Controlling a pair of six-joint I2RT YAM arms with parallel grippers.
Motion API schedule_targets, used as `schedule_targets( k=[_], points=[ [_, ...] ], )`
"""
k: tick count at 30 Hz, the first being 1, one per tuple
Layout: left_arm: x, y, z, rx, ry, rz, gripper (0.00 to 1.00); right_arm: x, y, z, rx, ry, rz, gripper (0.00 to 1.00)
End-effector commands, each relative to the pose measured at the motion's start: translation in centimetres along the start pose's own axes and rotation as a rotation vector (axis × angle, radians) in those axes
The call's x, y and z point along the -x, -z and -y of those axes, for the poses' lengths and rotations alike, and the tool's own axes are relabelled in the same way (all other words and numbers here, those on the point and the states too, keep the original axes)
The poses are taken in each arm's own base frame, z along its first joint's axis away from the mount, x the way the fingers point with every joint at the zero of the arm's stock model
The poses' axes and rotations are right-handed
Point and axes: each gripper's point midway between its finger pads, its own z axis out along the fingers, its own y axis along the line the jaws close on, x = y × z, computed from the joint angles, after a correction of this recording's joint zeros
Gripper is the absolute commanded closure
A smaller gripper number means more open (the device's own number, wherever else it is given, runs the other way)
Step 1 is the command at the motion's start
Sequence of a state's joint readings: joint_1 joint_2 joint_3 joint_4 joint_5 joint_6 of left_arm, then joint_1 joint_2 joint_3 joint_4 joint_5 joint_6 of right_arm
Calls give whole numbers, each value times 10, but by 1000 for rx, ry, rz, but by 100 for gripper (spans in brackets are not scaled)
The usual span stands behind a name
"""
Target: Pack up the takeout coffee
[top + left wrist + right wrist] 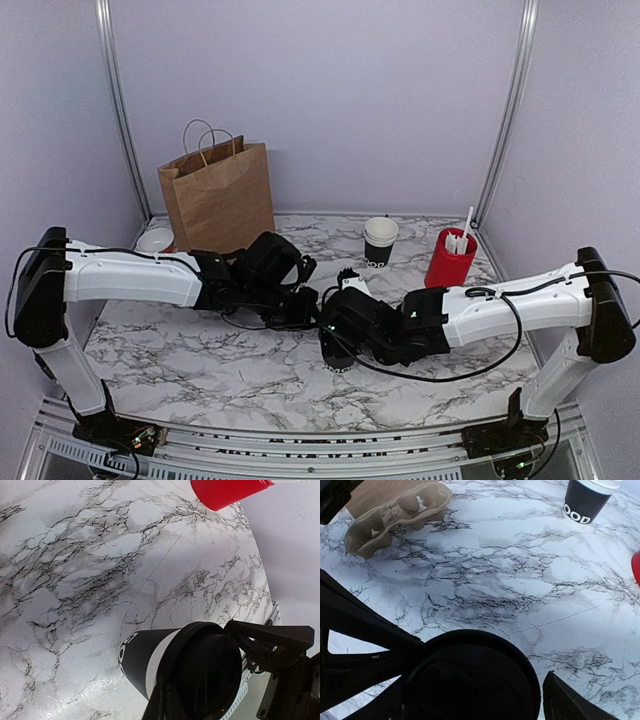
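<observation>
1. The takeout coffee cup [137, 655], with its black lid [210, 675] at its mouth, is at mid-tabletop [75, 580], at 7 o'clock from the stack of cups [380, 240].
2. The left claw [162, 704] is pinched fully together, just beside the cup's wall.
3. The right claw [470, 687] stands wide, one finger on each side of the lid; whether it grips cannot be told.
4. The paper bag [217, 195] stands at the tabletop's 11 o'clock.

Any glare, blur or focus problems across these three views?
Top external: even, soft light, sharp, no glare. Left wrist: glare on the marble table at lower left; the cup is reasonably sharp. Right wrist: the close black lid is dark and out of focus.
</observation>
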State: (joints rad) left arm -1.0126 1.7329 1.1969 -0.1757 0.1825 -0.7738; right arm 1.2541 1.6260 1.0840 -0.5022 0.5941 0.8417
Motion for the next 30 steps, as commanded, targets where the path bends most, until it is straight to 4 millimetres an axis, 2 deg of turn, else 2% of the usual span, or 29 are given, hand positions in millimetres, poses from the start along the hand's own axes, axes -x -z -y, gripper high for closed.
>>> schedule_targets(
  k=[1,6,18,30],
  points=[
    [-69,-24,-61,183,40,-224,100,-107,-16,73,-239,301,-365,13],
    [-68,-23,-61,180,42,-221,100,-103,-13,66,-199,274,-353,12],
    [-53,-17,-43,142,19,-186,100,-53,3,26,51,115,-257,12],
    [-40,-11,-29,122,-5,-161,100,-20,16,16,206,-11,-185,15]
  ],
)
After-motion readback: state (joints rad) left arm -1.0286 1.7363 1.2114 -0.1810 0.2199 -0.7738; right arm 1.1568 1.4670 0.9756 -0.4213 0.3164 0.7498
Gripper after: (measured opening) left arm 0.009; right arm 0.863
